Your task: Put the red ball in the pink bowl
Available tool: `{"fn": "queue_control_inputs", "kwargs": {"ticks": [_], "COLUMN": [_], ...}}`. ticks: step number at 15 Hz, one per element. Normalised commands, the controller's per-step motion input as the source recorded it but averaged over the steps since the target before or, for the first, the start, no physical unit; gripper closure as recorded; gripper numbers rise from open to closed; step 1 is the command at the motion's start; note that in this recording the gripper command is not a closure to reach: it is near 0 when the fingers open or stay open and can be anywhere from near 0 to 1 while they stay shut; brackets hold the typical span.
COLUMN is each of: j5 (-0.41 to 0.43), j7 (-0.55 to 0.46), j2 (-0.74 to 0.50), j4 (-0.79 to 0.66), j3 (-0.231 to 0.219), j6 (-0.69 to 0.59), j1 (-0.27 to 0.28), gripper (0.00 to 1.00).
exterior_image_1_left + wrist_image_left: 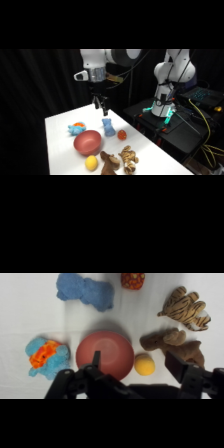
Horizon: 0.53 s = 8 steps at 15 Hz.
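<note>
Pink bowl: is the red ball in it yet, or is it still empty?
Empty. The pink bowl shows only bare interior in the wrist view; the red ball lies on the table, apart from it.

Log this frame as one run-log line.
phase: approach | gripper: open, empty, above table | red ball: on table, outside pink bowl | bowl: empty

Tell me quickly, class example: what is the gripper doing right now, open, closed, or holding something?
Gripper: open and empty, up above the toys; the red ball sits on the table, untouched.
</note>
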Motion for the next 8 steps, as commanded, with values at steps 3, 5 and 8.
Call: {"fn": "queue_control_inputs", "kwargs": {"ticks": [3,5,8], "j5": [-0.011,0.017,0.023], "j7": [0.02,-0.02,0.00], "j2": [0.00,-0.02,-0.06], "j4": [0.00,0.00,-0.04], "j3": [0.013,0.007,0.003], "j6": [0.00,0.03,0.05], "j1": [-0.019,-0.029,-0.030], "gripper": [0.00,0.00,0.00]}}
